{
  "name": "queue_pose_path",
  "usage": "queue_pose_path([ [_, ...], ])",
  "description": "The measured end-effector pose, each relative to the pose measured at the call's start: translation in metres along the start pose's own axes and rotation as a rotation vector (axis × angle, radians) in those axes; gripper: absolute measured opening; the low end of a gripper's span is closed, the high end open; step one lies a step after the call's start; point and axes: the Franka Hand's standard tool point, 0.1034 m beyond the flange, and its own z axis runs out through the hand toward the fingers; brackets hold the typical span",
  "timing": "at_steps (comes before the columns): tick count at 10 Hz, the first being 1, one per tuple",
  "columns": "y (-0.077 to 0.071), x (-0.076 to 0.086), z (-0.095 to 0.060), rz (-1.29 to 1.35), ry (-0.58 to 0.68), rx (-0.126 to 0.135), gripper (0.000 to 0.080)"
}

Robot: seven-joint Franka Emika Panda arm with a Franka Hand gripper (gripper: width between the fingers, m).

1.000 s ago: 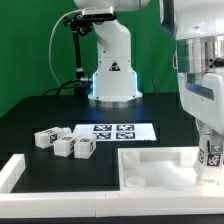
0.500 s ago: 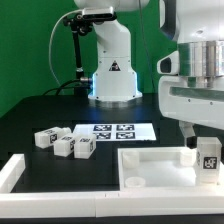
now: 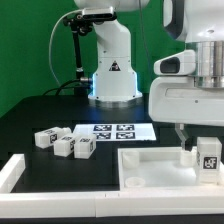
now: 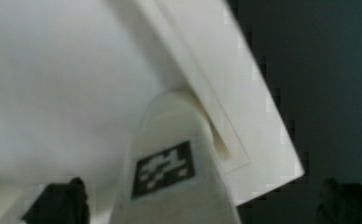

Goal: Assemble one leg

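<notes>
- Presently, in the exterior view, one leg stands upright on the large flat white panel, at the panel's corner toward the exterior view's right.
- The hand hangs directly over that leg. A fingertip shows below its housing, standing clear beside the leg, and the hand is open.
- Three more legs lie grouped on the black table, well apart from the panel, just beside the marker board.
- Risk: if the leg is not seated square in its corner hole, a downward push or a twist could cross the thread or tip the leg. The hole itself is hidden beneath the leg.
- Risk: an unanchored panel could slide under side load. No clamp is visible.
- In the wrist view, the leg shows one black-and-white tag, with the panel close behind it.
- Two dark finger shapes appear at the frame edges, one on each side of the leg and apart from it, which suggests the hand is open. The picture is blurred and both are cut off.
</notes>
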Motion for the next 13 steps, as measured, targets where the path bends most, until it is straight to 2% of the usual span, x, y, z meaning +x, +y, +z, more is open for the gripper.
queue_pose_path([
  [1,-0.0007,0.0,0.0025,-0.092,0.007,0.003,0.0645],
  [3,-0.0012,-0.0005,0.0028,-0.014,0.005,0.005,0.0392],
  [4,-0.0005,-0.0003,0.0028,-0.001,0.005,0.004,0.0392],
  [5,0.0032,0.0006,0.0036,0.073,0.003,-0.001,0.0292],
  [8,0.0068,0.0039,0.0011,0.468,-0.017,0.0,0.0292],
  [9,0.0055,0.0011,0.0013,0.711,-0.058,-0.011,0.0292],
  [12,-0.0005,0.001,0.0034,1.142,-0.102,0.017,0.029],
  [13,-0.0011,0.0005,0.0036,1.165,-0.102,0.017,0.029],
])
